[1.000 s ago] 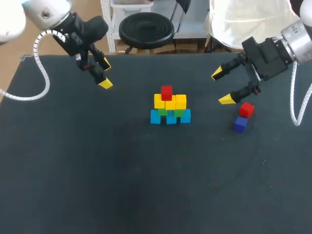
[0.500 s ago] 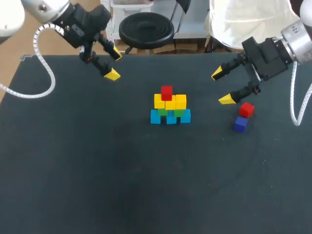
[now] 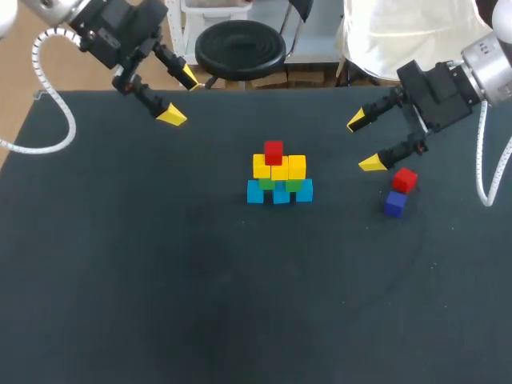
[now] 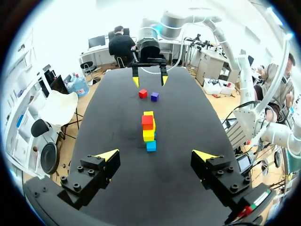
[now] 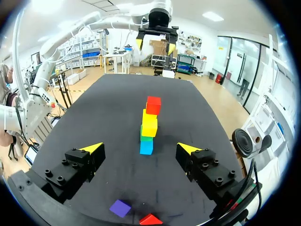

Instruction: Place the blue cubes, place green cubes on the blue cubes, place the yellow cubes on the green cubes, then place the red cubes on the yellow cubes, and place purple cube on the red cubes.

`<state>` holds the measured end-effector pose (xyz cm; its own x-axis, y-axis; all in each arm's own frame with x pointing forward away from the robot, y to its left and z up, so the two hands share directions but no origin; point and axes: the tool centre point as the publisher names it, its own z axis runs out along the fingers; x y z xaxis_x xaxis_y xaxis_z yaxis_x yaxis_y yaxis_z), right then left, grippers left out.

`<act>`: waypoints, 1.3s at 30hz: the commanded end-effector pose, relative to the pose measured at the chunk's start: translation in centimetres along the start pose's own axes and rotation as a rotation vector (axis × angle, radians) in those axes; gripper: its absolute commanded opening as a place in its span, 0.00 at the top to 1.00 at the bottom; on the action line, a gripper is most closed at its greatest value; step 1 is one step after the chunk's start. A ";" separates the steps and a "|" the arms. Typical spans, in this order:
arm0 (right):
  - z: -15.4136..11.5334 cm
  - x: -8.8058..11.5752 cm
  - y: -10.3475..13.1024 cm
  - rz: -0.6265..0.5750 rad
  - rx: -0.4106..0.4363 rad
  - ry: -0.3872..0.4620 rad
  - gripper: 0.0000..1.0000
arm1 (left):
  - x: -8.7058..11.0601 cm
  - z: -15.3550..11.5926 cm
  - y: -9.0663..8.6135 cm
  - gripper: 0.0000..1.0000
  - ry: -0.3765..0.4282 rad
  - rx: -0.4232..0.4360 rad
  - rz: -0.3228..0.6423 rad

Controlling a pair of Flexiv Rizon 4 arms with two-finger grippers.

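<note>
Red cube (image 3: 405, 179) sat loose just beside the right gripper (image 3: 363, 142), which was spread wide and empty, with the purple cube (image 3: 394, 204) right next to it. The stack (image 3: 278, 178) stood well off to the gripper's side. A sloppy grab could've knocked the purple one, and a clumsy drop might've toppled the stack.

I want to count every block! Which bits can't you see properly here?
Head view: small green cubes are partly covered by the yellow cubes above.
Left wrist view: the cube stack is end-on, so front cubes hide those behind.
Right wrist view: the loose red cube is cut off by the rim.
</note>
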<state>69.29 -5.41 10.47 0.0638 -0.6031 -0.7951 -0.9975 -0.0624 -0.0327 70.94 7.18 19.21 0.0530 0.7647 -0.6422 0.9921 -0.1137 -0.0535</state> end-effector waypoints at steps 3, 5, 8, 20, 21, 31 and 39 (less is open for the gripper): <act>0.0 0.0 0.0 -0.001 0.000 -0.002 0.00 | 0.0 0.1 -0.3 0.00 -0.001 -0.007 0.000; 0.0 0.0 0.0 -0.001 0.000 -0.002 0.00 | 0.0 0.1 -0.3 0.00 -0.001 -0.007 0.000; 0.0 0.0 0.0 -0.001 0.000 -0.002 0.00 | 0.0 0.1 -0.3 0.00 -0.001 -0.007 0.000; -4.7 0.8 0.5 -0.126 -0.042 0.064 0.00 | 0.0 0.1 -0.3 0.00 -0.001 -0.007 0.000; -5.2 1.0 0.6 -0.134 -0.041 0.065 0.00 | 0.0 0.1 -0.3 0.00 -0.001 -0.007 0.000; -7.5 5.0 -0.1 -0.227 -0.150 0.044 0.00 | 0.0 0.1 -0.3 0.00 -0.001 -0.007 0.000; -8.4 5.9 -0.2 -0.108 -0.109 0.102 0.00 | 0.0 0.1 -0.3 0.00 -0.001 -0.007 0.000</act>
<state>70.14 -15.84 10.75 0.1782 -0.6626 -0.7274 -0.9760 -0.2132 -0.0450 70.72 7.14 19.22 0.0503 0.7653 -0.6417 0.9927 -0.1087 -0.0518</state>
